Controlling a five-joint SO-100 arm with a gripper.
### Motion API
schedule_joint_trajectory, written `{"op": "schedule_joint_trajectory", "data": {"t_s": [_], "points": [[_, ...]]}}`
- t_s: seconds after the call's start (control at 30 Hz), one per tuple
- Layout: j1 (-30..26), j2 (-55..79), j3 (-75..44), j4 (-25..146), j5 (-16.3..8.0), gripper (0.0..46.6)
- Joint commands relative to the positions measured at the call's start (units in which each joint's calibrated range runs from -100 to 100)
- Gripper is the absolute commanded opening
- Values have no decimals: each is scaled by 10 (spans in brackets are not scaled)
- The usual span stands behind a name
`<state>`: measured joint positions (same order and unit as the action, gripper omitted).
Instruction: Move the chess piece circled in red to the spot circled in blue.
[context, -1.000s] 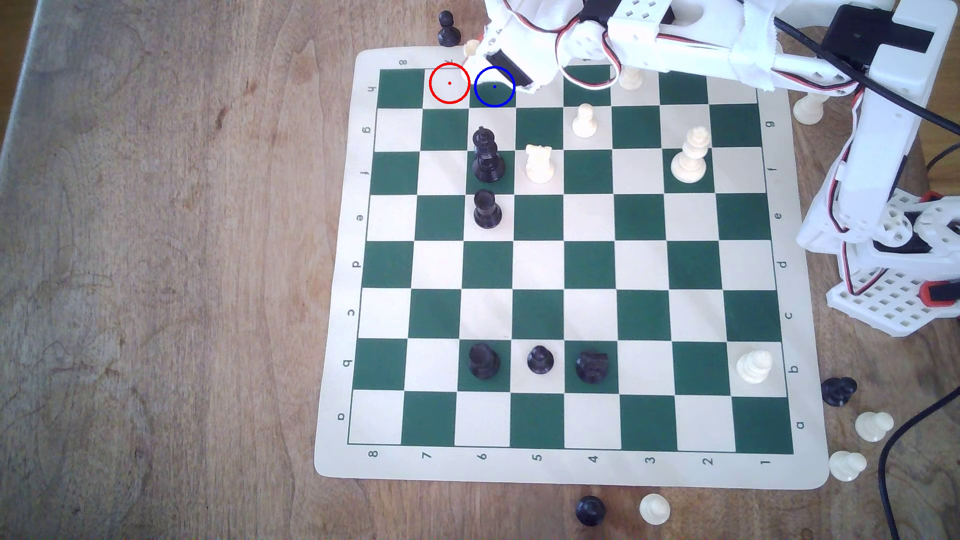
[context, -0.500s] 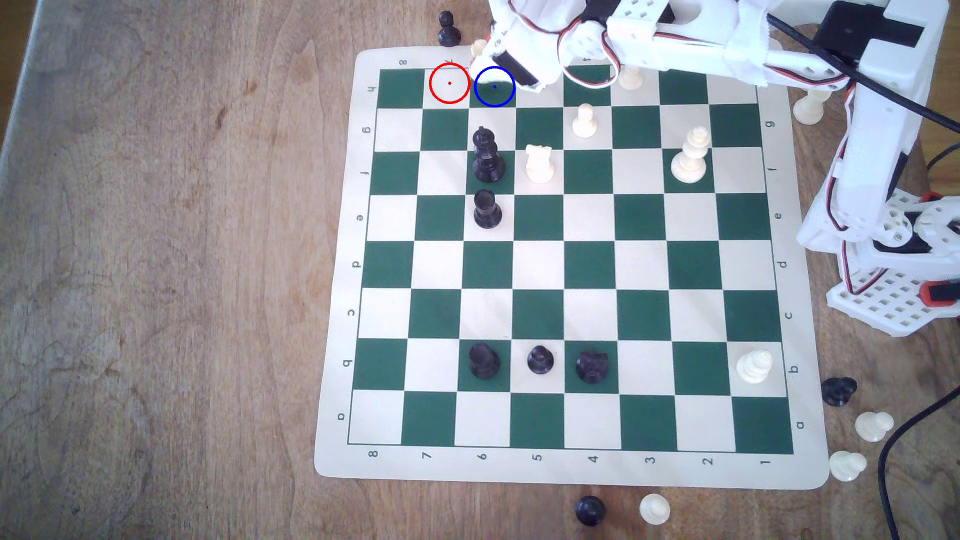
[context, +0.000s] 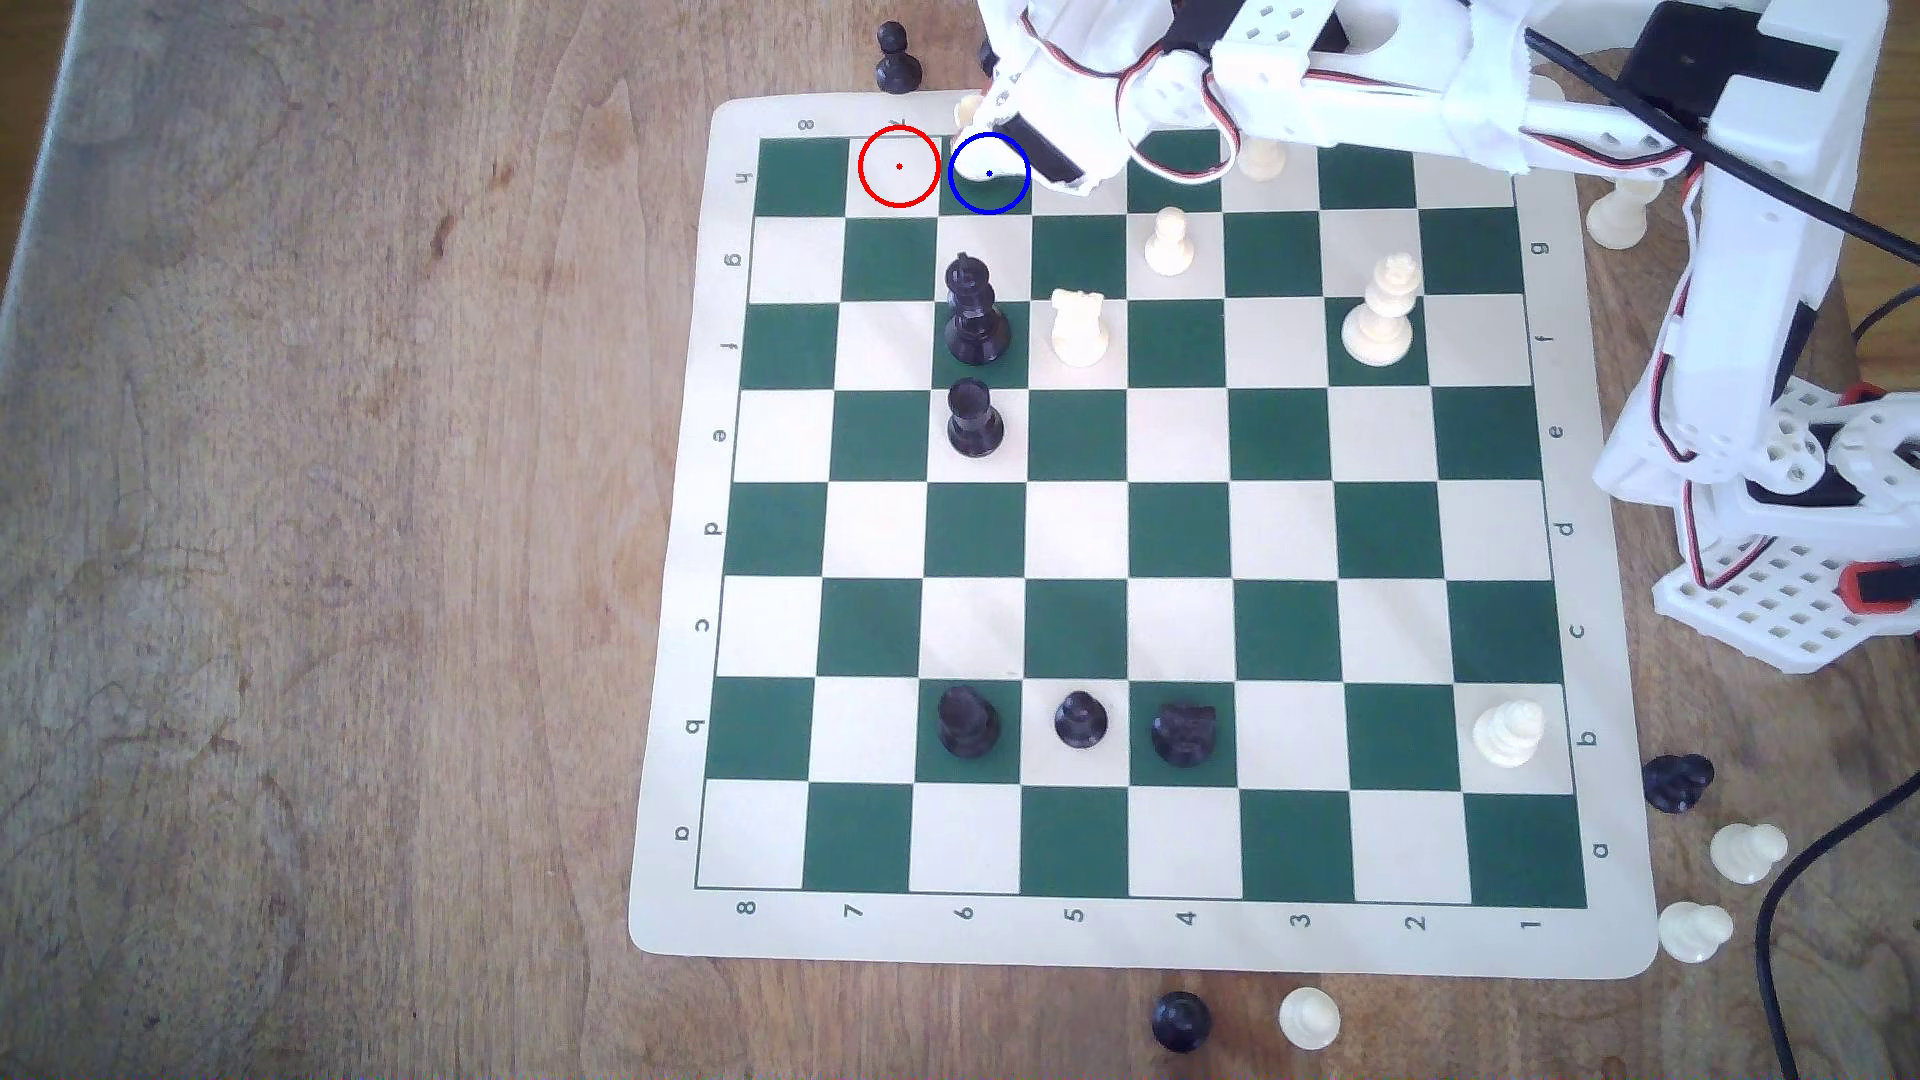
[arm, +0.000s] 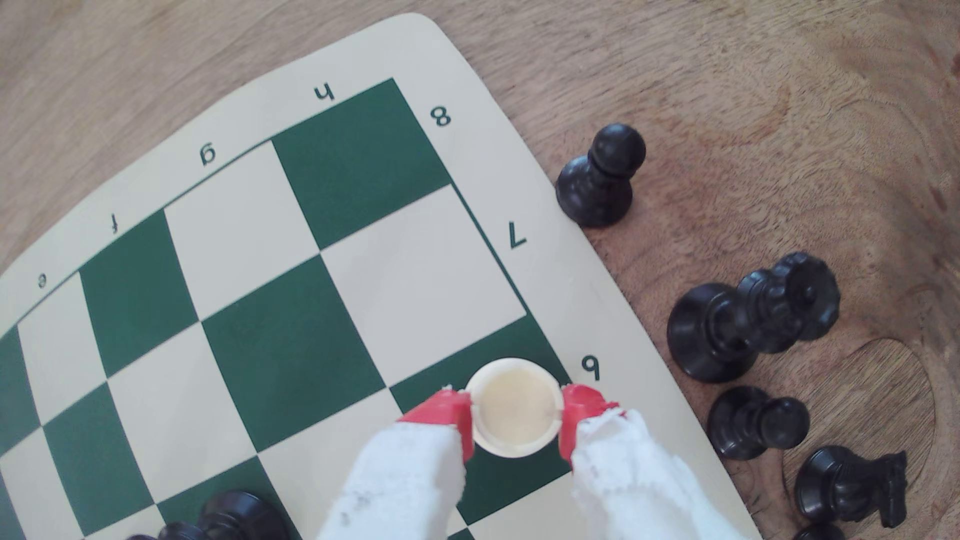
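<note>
The chess piece I hold is cream-white, and its round end faces the wrist camera between two red fingertips. My gripper is shut on it. It hangs over the dark green square beside the border digit 6. In the exterior view the piece shows whitish inside the spot circled in blue, under my gripper at the board's far edge. Whether it touches the board I cannot tell. The red-ringed cream square beside it is bare.
A black king and a black rook stand in the same column, nearer the camera. A white rook and a white pawn stand to the exterior view's right. Several captured black pieces lie off the board's edge.
The gripper with the cream piece has shifted slightly toward the exterior view's right and lower, still over the blue ring, where the piece now shows.
</note>
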<state>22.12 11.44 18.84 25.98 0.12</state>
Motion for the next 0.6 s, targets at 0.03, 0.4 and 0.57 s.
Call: {"op": "schedule_joint_trajectory", "data": {"t_s": [0.03,0.4,0.57], "points": [[0,-8,0,-23,0,40],[1,-5,3,-35,-2,132],[3,-18,7,-35,-3,163]]}}
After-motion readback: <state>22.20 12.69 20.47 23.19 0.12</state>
